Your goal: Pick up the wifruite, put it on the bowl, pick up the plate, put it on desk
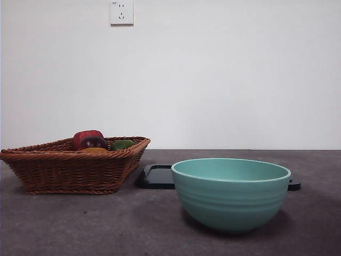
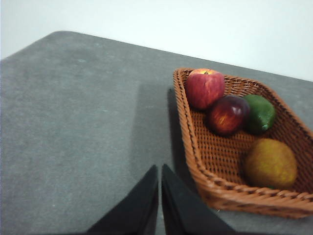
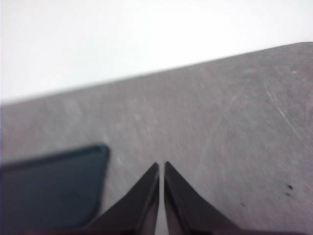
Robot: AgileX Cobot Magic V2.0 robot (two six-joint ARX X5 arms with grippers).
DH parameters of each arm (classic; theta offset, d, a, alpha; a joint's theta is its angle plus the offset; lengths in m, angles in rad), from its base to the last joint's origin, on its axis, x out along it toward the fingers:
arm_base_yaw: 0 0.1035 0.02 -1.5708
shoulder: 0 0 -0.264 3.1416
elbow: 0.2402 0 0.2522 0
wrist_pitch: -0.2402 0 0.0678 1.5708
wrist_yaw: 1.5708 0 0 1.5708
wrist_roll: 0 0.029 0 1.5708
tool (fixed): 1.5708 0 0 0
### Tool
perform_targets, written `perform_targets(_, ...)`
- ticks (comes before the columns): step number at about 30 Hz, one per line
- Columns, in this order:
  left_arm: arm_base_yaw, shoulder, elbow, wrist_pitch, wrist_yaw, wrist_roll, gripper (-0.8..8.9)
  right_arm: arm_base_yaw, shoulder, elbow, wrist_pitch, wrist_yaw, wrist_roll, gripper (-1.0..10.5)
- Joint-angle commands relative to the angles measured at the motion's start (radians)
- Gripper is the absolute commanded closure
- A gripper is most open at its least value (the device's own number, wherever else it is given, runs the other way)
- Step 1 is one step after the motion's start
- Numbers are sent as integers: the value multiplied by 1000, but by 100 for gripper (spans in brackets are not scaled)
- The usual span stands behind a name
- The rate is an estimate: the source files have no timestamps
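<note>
The wifruite (image 2: 271,163), a round orange-brown fruit, lies in a brown wicker basket (image 2: 195,147); in the front view only its top (image 1: 95,150) shows over the basket rim (image 1: 64,165). The mint-teal bowl (image 1: 230,192) stands empty on the desk (image 1: 80,224), at the front right. A dark flat plate (image 1: 157,177) lies behind the bowl; its corner shows in the right wrist view (image 3: 49,191). My left gripper (image 2: 160,169) is shut and empty above the desk beside the basket. My right gripper (image 3: 161,166) is shut and empty above bare desk, beside the plate.
The basket also holds a red apple (image 2: 204,88), a dark red-purple fruit (image 2: 227,114) and a green fruit (image 2: 259,113). A white wall with a socket (image 1: 121,12) stands behind the desk.
</note>
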Motion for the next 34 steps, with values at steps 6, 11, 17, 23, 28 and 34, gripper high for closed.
perform_targets(6, -4, 40, 139, 57, 5, -48, 803, 4, 19, 183, -59, -1, 145, 938)
perform_targets(11, -4, 134, 265, 55, 41, -71, 803, 4, 104, 325, -179, -34, 140, 938)
perform_targets(17, -15, 288, 480, -15, 109, -62, 803, 7, 232, 450, -247, -160, 128, 938)
perform_targets(23, -29, 439, 682, -92, 233, -37, 803, 34, 340, 559, -279, -285, 84, 938)
perform_targets(28, -59, 535, 795, -155, 327, -18, 803, 62, 417, 663, -313, -367, 50, 938)
perform_targets(34, -126, 592, 893, -268, 418, 0, 803, 104, 488, 806, -471, -420, -48, 938)
